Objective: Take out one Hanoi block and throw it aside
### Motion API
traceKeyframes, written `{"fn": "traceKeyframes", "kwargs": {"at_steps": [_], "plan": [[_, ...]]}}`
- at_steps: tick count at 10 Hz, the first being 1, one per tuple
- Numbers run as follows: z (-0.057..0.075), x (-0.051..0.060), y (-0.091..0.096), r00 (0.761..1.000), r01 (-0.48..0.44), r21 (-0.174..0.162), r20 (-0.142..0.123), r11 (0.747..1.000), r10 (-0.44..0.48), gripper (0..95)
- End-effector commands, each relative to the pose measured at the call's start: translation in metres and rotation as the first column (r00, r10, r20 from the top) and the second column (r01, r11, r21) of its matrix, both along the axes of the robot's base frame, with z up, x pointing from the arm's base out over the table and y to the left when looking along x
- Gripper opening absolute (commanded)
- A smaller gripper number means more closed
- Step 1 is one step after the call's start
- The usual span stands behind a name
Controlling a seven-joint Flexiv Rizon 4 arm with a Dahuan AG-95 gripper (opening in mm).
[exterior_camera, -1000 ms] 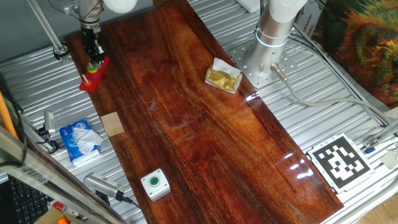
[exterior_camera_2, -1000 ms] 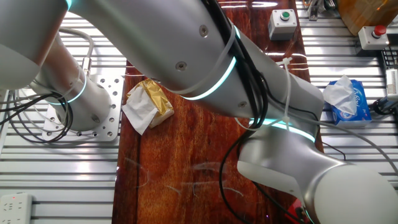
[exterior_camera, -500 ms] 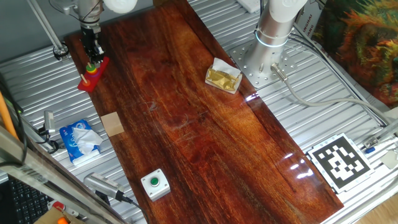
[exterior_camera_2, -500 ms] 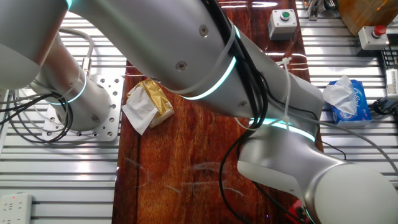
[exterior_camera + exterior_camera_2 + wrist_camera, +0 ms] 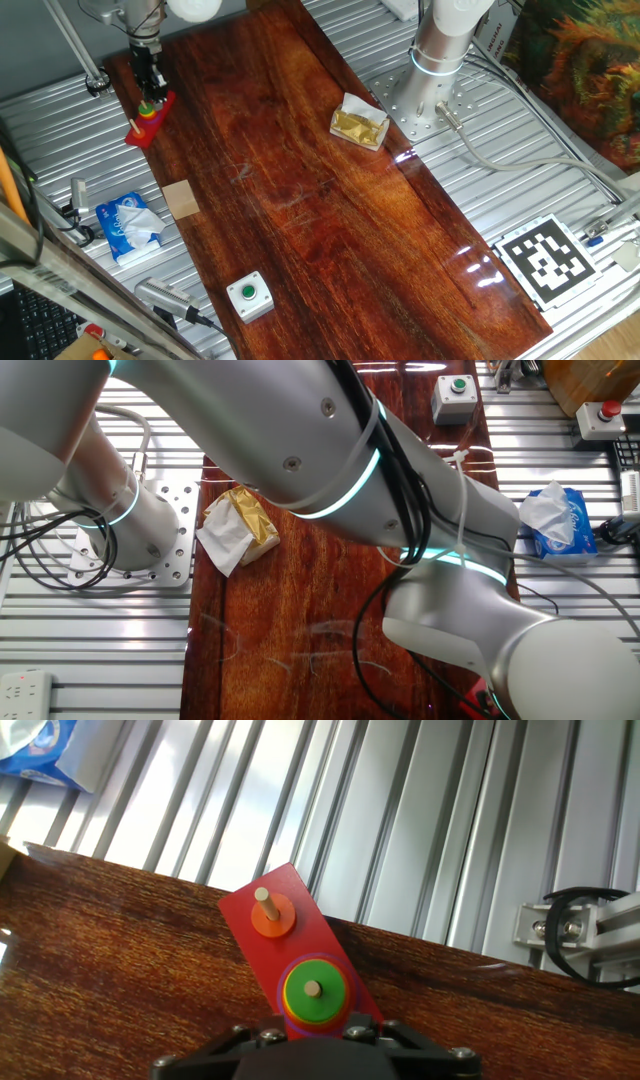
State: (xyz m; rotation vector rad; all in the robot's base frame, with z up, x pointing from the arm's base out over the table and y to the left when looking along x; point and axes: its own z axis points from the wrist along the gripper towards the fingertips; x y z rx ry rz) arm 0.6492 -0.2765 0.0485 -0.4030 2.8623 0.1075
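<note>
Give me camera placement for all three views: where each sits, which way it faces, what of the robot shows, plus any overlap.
One fixed view: high, looking down the length of the wooden table; shows the arm's base and the gripper over the red Hanoi board at the far corner.
The other fixed view: high on the opposite side, mostly blocked by the arm's links; the base shows at left.
Hand view: looks down along the fingers at the green Hanoi block on its peg; only the gripper's black body shows.
Shared: both fixed views show the crumpled gold wrapper, tissue pack and green button box.
</note>
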Motion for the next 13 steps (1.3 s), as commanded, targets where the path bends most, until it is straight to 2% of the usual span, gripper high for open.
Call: {"fn": "traceKeyframes", "kwargs": {"at_steps": [1,2,3,7,9,12,13], "plan": [[0.0022,-0.0004,0.0002,1.0,0.005,-0.002,-0.004,1.0,-0.005,57.0],[0.0022,-0.0004,0.0002,1.0,0.009,-0.001,-0.006,1.0,-0.009,57.0],[0.0027,-0.0004,0.0003,1.0,0.021,0.003,-0.009,1.0,-0.021,76.0],[0.0031,-0.0005,0.0002,1.0,0.023,-0.003,-0.021,1.0,-0.023,76.0],[0.0031,-0.0005,0.0002,0.999,0.028,-0.001,-0.019,1.0,-0.028,76.0],[0.0031,-0.0005,0.0002,0.999,0.035,-0.011,-0.032,0.999,-0.035,76.0],[0.0031,-0.0005,0.0002,0.998,0.045,-0.013,-0.045,0.999,-0.046,57.0]]}}
